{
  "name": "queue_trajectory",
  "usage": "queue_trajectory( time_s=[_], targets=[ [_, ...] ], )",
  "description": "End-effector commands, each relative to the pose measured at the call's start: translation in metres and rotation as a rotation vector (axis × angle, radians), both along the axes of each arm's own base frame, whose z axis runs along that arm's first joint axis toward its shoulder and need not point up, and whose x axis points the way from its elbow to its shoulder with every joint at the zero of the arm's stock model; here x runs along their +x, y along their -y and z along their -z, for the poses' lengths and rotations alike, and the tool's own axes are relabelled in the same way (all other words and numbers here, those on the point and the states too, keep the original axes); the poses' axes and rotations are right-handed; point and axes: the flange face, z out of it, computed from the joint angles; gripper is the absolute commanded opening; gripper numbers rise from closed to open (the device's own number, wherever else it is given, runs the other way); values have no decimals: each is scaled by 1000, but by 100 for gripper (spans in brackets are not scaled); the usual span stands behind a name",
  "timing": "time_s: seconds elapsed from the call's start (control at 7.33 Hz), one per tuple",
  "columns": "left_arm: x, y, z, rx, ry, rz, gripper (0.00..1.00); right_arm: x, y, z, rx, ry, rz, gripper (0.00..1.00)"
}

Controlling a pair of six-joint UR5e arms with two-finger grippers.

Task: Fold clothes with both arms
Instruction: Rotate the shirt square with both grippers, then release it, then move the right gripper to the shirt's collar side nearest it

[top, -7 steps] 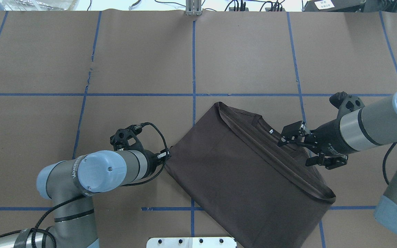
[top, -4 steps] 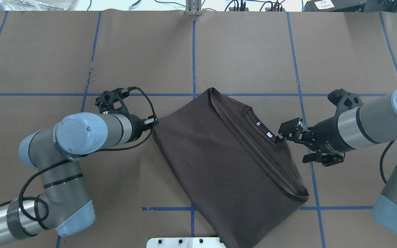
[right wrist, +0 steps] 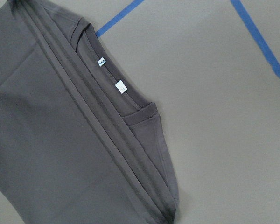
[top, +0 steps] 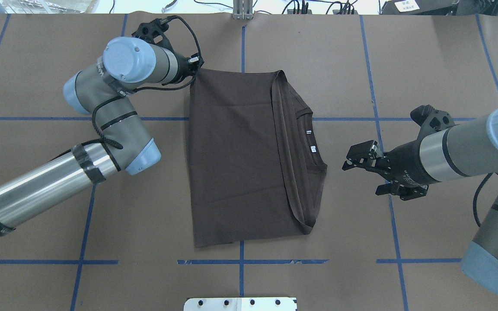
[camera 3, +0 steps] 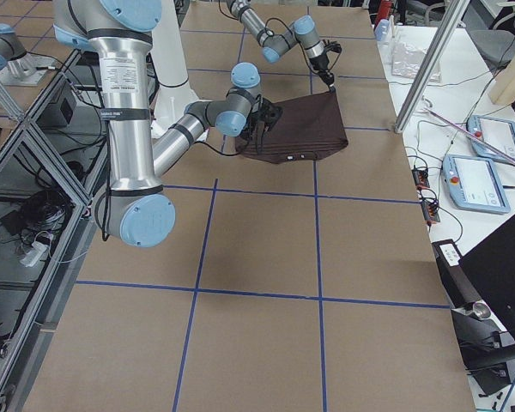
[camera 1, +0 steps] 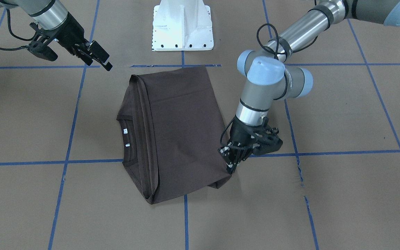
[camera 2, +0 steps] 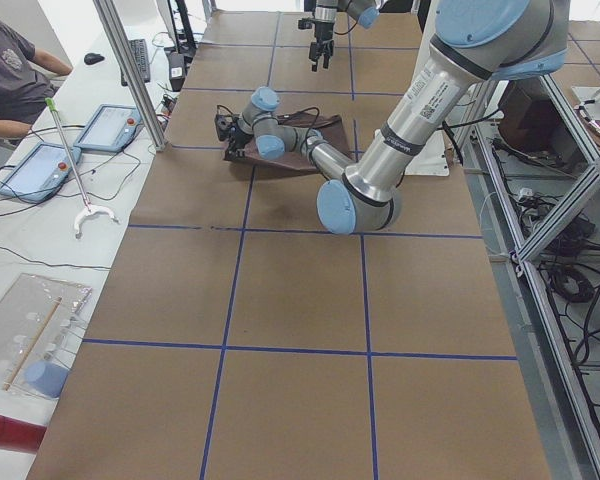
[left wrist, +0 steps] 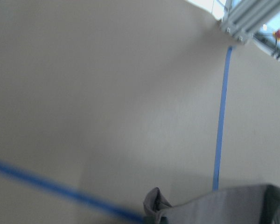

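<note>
Right now the T-shirt (top: 236,155) is lying folded lengthwise on the brown table (top: 50,216), slightly toward the far side of the middle, with its long edges running near to far. The folded layers are stacking along its right side. There the ribbed collar (right wrist: 111,74) is showing, with two small white tags (right wrist: 121,87) inside it.

The left gripper (camera 1: 230,163) is sitting low at the shirt's far left corner. Its jaws seem to be pinched together on that corner, as the left wrist view is showing a small bunch of cloth at its bottom edge. The fingers themselves are hard to make out. The left arm (top: 128,60) is bending sharply at its blue-capped joints just left of the cloth.

The right gripper (top: 361,178) is hovering to the right of the shirt, about level with the collar. It is near the cloth but apart from it, with its fingers spread wide and gripping nothing.

Blue tape lines (top: 37,118) are crossing the table in a grid. The white pedestal (camera 1: 182,27) is standing at the near edge, well apart from the shirt.
</note>
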Motion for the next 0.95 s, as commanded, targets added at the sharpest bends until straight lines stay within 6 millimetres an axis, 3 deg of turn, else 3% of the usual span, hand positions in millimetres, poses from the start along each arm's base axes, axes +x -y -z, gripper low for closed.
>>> queue_trajectory(
  time_s=[0.0,0.14,0.27,0.41,0.55,0.82],
  targets=[
    [2,45,-12,5,-5,28,35,-36,30,14,19,4,-26,100],
    [-1,39,-5,16,-24,16,63,-55,44,17,19,-13,-36,100],
    [-25,12,3,51,-68,12,64,-87,59,15,12,-40,-22,100],
    [-55,-28,-14,64,-109,-37,64,-126,67,20,12,-73,18,100],
    [-70,-49,-25,55,-128,-85,64,-164,64,27,91,-124,103,100],
    [-73,-53,-26,55,-134,-87,64,-211,34,26,229,-171,247,100]
  ],
)
